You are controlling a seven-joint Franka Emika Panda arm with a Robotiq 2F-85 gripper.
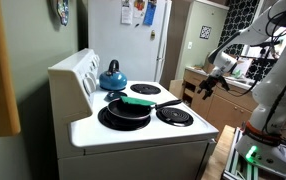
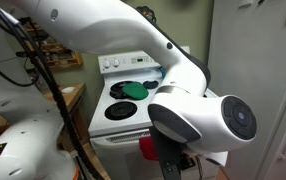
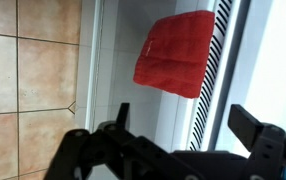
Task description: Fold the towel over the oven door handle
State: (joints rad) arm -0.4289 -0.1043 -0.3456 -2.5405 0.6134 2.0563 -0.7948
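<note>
Robot arm's bulky white joint (image 2: 198, 120) fills an exterior view, the towel (image 2: 148, 148) a red patch below it on the front of the white stove (image 2: 118, 64). In an exterior view, the pincer (image 1: 211, 85) hangs out beyond the stove's surface (image 1: 88, 130), where a black pan (image 1: 118, 112) and a blue kettle (image 1: 112, 76) sit. Wrist view: pincer (image 3: 183, 125) spread wide, gripping nothing; towel (image 3: 175, 53) flat against the oven door (image 3: 118, 50), tiled floor (image 3: 28, 60) alongside.

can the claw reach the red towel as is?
Probably yes. In the wrist view the towel sits right ahead of the open claw, and nothing shows between the two.
</note>
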